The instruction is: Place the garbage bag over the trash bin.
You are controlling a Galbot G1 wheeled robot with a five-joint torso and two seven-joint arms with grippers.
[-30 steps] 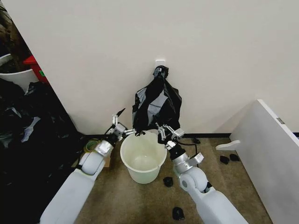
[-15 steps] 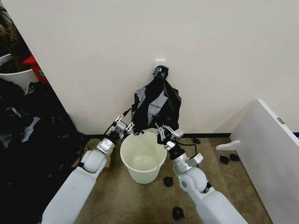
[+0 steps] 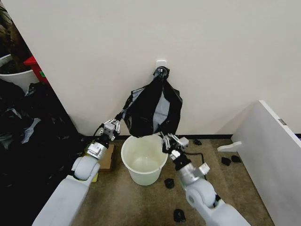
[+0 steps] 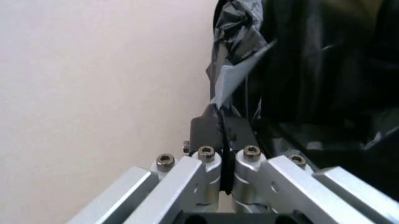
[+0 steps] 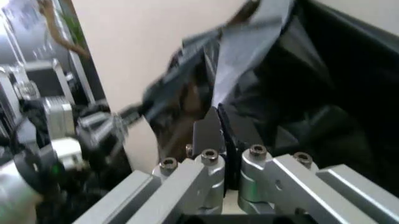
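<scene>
My left gripper sits at the left edge of the black bag bunch, beside and above the left side of the trash bin. Its fingers are pressed together with no gap, and a thin edge of black film is pinched between them; the sheet rises from the tips as a grey-shining fold. My right gripper is at the bin's right rim, under the lower right corner of the same black mass. Its fingers are likewise closed flat on black plastic, which spreads up and away from the tips. The black plastic hangs from a narrow dark knot at a white wall fitting and fans out downward; its lower hem is drawn wide between my two grippers and ends just above the bin's mouth. I take the film I hold to be the garbage bag, though I cannot tell where one sheet ends and the rest of the hanging bunch begins. The bin stands upright on the brown carpet close to the wall, its mouth open and uncovered, its inside bare. Small black scraps lie on the carpet to the right of the bin.
</scene>
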